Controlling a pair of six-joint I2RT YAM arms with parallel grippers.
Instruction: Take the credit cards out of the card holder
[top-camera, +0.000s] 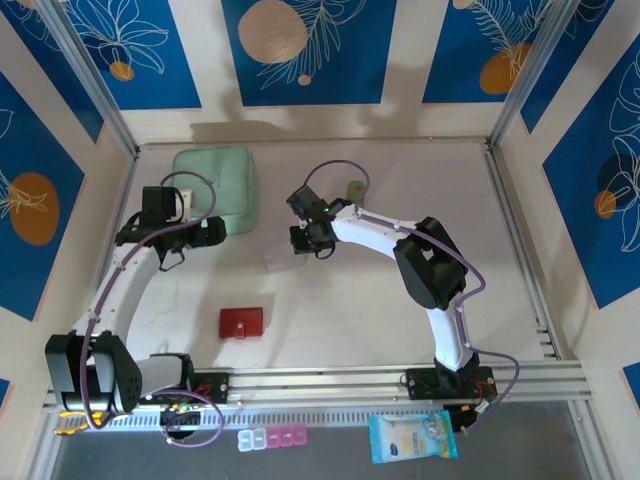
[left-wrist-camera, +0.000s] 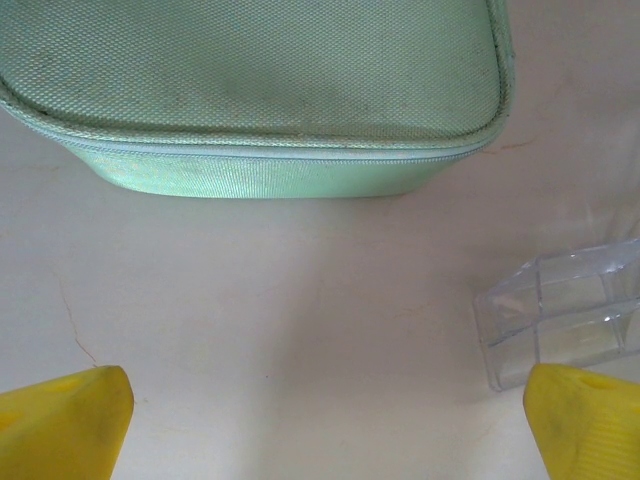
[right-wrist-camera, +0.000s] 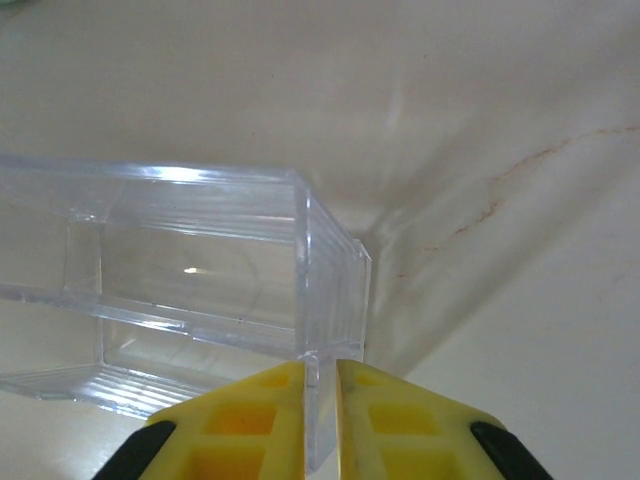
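The red card holder (top-camera: 241, 323) lies shut on the table near the front, left of centre, away from both arms. The credit cards are out of view. My left gripper (top-camera: 205, 232) hovers by the near edge of a mint-green pouch (left-wrist-camera: 250, 90); its yellow fingertips (left-wrist-camera: 70, 425) stand wide apart over bare table, so the left gripper (left-wrist-camera: 330, 430) is open and empty. In the middle of the table my right gripper (top-camera: 312, 240) is shut on the end wall of a clear plastic box (right-wrist-camera: 200, 280), the wall pinched between its yellow fingers (right-wrist-camera: 250, 420) in the right gripper (right-wrist-camera: 320, 400).
The mint-green pouch (top-camera: 215, 188) lies at the back left. The clear box (left-wrist-camera: 560, 315) also stands just right of my left gripper. A small green object (top-camera: 352, 188) lies behind the right arm. A pill organiser (top-camera: 272, 437) and a blue packet (top-camera: 412, 436) lie off the table's front rail.
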